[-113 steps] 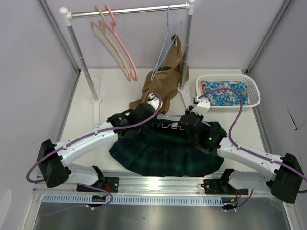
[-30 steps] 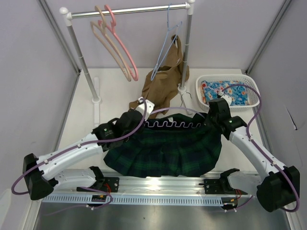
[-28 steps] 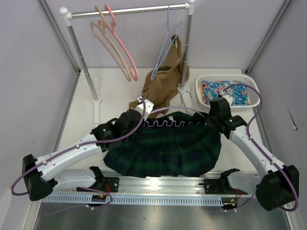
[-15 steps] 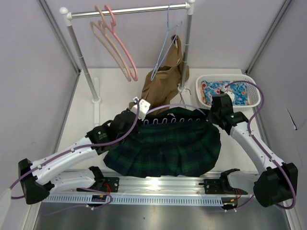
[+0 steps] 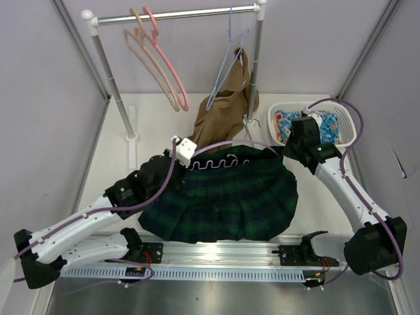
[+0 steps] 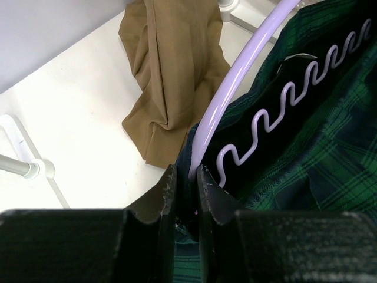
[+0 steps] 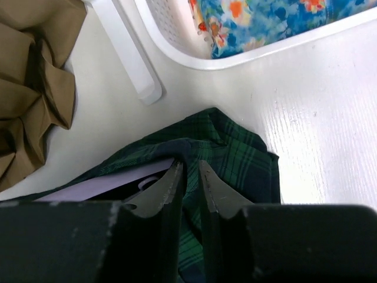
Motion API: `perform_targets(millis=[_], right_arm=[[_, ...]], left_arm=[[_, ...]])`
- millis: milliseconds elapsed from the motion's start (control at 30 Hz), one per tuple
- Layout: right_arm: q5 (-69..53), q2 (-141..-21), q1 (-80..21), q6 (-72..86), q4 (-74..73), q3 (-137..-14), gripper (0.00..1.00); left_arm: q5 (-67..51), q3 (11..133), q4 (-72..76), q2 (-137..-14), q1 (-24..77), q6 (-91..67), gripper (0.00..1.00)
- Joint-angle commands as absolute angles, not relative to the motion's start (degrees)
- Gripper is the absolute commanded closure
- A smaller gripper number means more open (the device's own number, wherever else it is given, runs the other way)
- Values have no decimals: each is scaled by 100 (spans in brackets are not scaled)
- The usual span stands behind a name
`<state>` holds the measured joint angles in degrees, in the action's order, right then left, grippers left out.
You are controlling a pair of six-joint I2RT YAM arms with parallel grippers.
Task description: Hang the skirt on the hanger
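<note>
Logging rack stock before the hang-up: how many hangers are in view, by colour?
Pink hanger: 1
Tan hanger: 1
Blue hanger: 1
Lavender hanger, in the skirt: 1
Total: 4

My pale table [image 5: 111,164] stretches away from my arm bases. A plaid skirt [image 5: 223,203] is spread across its near middle, hem towards me. Behind the skirt, the bottom of a tan garment [image 5: 210,128] pools in folds on the surface. At the back right sits a white basket [image 7: 171,26], just beside the rack's right foot [image 7: 126,53]. The rack's left foot [image 5: 131,141] stands at the back left, apart from the skirt.
</note>
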<state>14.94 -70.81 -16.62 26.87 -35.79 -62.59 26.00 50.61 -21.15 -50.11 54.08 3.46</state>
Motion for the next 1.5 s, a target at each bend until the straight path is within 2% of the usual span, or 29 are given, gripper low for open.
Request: perform_targets(millis=[0, 133, 267, 433, 633, 800, 967, 1267, 1467], right_arm=[[1538, -6927, -1749, 2584, -3420, -6118, 77], [1179, -6259, -2109, 2444, -2630, -5722, 60], [721, -5880, -2758, 2180, -1768, -5467, 49], [1809, -6291, -4085, 1329, -1468, -5660, 41], [2188, -6557, -4201, 1037, -1003, -5397, 39], [1838, -6320, -4113, 1283, -879, -5440, 37], [1696, -6275, -4113, 1677, -1054, -5887, 36], [2073, -6925, -4034, 2566, -1431, -6661, 30], [2276, -7312, -4034, 3005, -1731, -7031, 34]], left_arm=[[2681, 5036, -1433, -4904, 5379, 396, 100], [2663, 5018, -1398, -4931, 5379, 387, 100], [2654, 5018, -1397, -4975, 5379, 387, 100], [2637, 5071, -1406, -5045, 5379, 387, 100], [2637, 5098, -1468, -5054, 5379, 395, 100], [2628, 5080, -1503, -5045, 5379, 396, 100], [2637, 5089, -1512, -5080, 5379, 396, 100], [2619, 5098, -1521, -5098, 5379, 387, 100], [2610, 5106, -1521, -5106, 5379, 396, 100]])
